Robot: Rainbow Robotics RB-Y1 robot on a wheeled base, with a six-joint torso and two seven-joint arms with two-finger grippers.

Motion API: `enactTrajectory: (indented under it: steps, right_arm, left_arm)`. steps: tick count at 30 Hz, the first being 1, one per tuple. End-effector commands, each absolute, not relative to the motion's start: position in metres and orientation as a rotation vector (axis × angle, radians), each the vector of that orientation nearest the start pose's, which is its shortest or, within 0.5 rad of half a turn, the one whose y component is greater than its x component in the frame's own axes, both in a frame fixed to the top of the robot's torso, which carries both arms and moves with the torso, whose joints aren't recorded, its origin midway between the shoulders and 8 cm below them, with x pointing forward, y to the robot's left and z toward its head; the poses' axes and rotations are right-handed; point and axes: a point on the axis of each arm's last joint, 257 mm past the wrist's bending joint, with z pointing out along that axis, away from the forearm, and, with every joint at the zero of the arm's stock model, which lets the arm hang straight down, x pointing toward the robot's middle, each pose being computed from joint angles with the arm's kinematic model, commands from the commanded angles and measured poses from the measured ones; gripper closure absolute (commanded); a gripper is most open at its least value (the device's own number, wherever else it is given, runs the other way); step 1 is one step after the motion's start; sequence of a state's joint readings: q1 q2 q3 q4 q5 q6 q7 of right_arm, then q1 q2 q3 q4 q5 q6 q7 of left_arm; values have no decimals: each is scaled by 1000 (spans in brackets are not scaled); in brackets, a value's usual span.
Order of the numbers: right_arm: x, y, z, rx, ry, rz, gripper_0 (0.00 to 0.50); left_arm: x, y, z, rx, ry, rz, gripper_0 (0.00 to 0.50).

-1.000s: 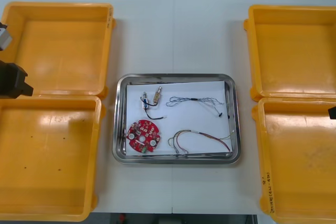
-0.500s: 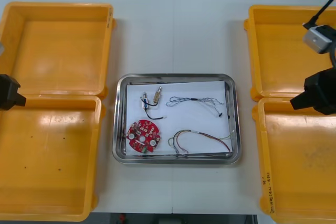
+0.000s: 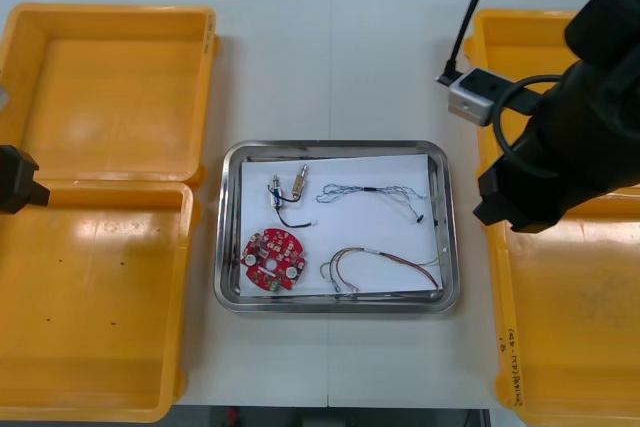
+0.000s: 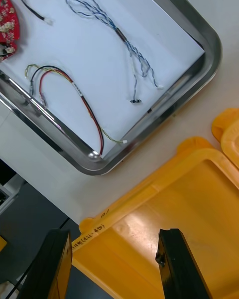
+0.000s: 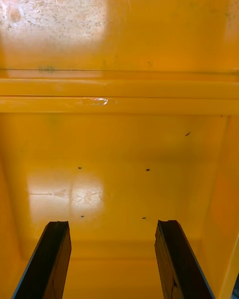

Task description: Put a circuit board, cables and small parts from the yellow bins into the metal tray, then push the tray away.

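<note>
The loaded metal tray (image 4: pixel 159 110) looks ready for its push. I'd set the fingers (image 4: pixel 172 264) low and square against its rim, then go slowly so nothing slides. The right gripper (image 4: pixel 113 239) hangs over a yellow bin (image 4: pixel 164 199), its 2 fingers spread and empty. Just beyond them lies the tray, with the circuit board (image 3: pixel 272 260) and cables (image 4: pixel 74 92) inside. The left gripper (image 5: pixel 112 226) idles, released, over the left bin (image 5: pixel 119 154).
</note>
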State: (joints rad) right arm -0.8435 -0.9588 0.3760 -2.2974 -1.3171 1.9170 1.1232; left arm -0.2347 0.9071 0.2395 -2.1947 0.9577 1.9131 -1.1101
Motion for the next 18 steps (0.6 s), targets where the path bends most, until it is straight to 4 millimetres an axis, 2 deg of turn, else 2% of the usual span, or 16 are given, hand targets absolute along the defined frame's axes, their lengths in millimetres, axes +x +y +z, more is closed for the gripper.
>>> enactTrajectory:
  steps: [1,5,8,18]
  right_arm:
    - [344,-122,-98,-1340,2418,-48,0]
    - [341,-99,-104,-1527,2296,-63,0]
    - [337,-89,-110,-1645,2221,-74,0]
    - [332,-85,-143,-1952,2029,-234,0]
  left_arm:
    - [373,375,-125,-6,2669,91,0]
    - [373,375,-125,-5,2669,90,0]
    - [373,375,-125,-5,2669,90,0]
    - [373,375,-125,-5,2669,90,0]
